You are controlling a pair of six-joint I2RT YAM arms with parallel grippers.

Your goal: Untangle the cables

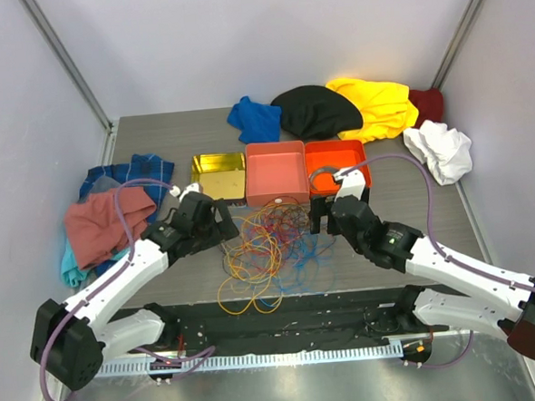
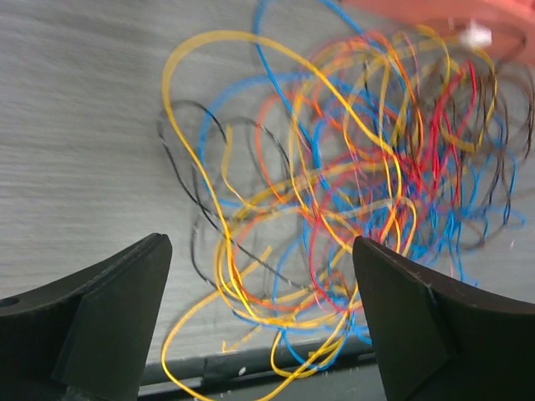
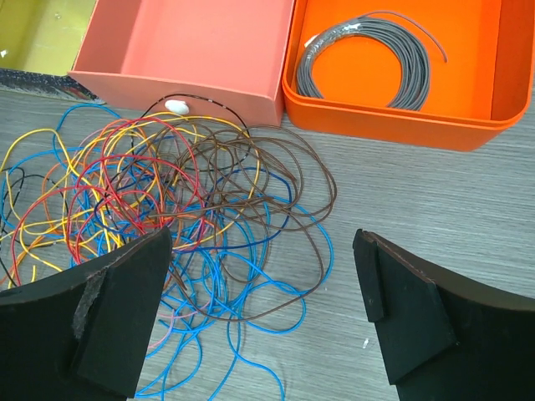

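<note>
**Left gripper [image 1: 222, 225] and right gripper [image 1: 321, 217] being held wide open on either side of the cables [image 1: 268, 246]**

The fingers [image 2: 109, 317] of the left gripper are being held far apart, and nothing is being gripped between them. The right gripper is being held in the same way, wide and empty.

The cables are lying on the table [image 1: 414, 219] as one loose tangle of yellow, orange, red, blue, brown and black loops. The tangle is lying just in front of the pink box [image 1: 277, 173] and the orange box [image 1: 336, 164]. A grey coil [image 3: 368, 63] is lying apart from it inside the orange box.

The tangle is placed between the two grippers, to the right of the left one and to the left of the right one. Its long axis is running from the boxes toward the near edge of the table, where some orange and yellow loops are trailing out.

In the left wrist view, yellow loops are lying in the gap between the fingers, and the dense part is spreading ahead and to the right. In the right wrist view, brown and blue loops are lying in the gap, and the dense part is to the left.

Neither arm is judged to be clearly nearer. The left one seems better placed for the outer yellow loops and the right one for the brown loops. Whether any finger is touching a cable cannot be told.
</note>
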